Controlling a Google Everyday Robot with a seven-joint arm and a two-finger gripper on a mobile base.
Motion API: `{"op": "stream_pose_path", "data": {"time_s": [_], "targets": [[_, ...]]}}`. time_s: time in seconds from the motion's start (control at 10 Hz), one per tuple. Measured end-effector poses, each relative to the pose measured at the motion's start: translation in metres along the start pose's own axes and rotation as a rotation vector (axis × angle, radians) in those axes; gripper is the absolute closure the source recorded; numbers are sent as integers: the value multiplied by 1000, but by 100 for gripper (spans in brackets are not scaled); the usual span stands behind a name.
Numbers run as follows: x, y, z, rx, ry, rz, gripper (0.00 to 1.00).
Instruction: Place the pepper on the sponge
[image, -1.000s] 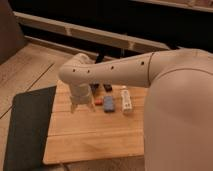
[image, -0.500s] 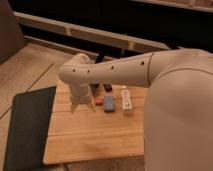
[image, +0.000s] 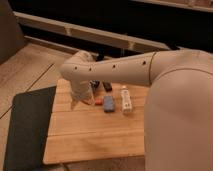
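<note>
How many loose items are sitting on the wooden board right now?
5: pepper beside the claw, sponge right of it, white bar further right, two dark objects behind them. The arm may hide more.

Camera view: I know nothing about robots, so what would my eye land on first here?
A big white arm fills the picture's right side and reaches across a wooden table, its gripper hanging over the table's left part. Beside the gripper, in a row, are a small red-orange pepper, a blue sponge and a white bar.
</note>
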Motion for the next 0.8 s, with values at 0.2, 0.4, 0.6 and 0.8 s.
{"op": "stream_pose_path", "data": {"time_s": [0.2,0.4,0.6,0.8], "targets": [[-18,-2,-9,-21,-33,-180,35],[-19,-12,-22,-30,-11,-393,35],[-10,-23,-34,-41,45,-594,35],[-5,-41,-49,-50,90,-762,35]]}}
